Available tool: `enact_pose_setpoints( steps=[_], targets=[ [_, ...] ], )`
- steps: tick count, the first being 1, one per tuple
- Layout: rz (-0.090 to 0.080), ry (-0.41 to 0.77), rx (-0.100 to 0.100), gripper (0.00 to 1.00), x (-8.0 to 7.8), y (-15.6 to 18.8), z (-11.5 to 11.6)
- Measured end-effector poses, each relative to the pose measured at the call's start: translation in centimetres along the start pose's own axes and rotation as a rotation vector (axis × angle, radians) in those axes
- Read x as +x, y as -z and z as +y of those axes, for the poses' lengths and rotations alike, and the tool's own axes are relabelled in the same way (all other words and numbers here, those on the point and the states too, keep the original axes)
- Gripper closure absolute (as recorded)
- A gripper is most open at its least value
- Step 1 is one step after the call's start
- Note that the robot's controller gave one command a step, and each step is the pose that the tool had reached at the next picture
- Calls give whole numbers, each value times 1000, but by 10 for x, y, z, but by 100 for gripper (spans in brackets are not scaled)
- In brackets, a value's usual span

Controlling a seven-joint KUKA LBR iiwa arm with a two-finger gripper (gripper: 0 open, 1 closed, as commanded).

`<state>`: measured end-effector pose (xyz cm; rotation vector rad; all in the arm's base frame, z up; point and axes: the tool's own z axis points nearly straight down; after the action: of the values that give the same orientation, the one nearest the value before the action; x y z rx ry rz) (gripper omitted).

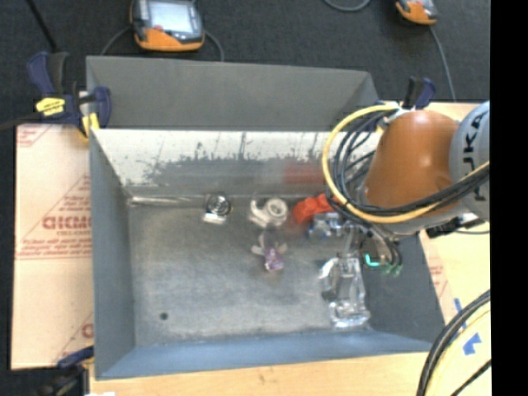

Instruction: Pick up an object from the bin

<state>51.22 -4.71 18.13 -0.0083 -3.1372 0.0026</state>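
My gripper (346,304) hangs low over the bin floor near the front right corner, under the orange wrist cover. A clear plastic thing shows right at it and below it. A small purple thing (273,257) lies on the floor to its left, apart from it. A red thing (310,209) and a small blue-grey piece (324,226) lie just behind the gripper, close to the arm.
A white roll-like thing (270,211) and a small shiny metal thing (216,207) lie along the foot of the back wall. The arm and its looped cables cover the bin's right side. The front wall rises close to the gripper.
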Motion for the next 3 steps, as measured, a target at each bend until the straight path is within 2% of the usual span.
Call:
enact_pose_setpoints(
  steps=[1,2,3],
  targets=[
    [-1,103,-1,0,-13,-88,-58],
    [-11,79,3,0,1,-53,-90],
    [-9,104,1,0,-33,-113,-98]
  ],
)
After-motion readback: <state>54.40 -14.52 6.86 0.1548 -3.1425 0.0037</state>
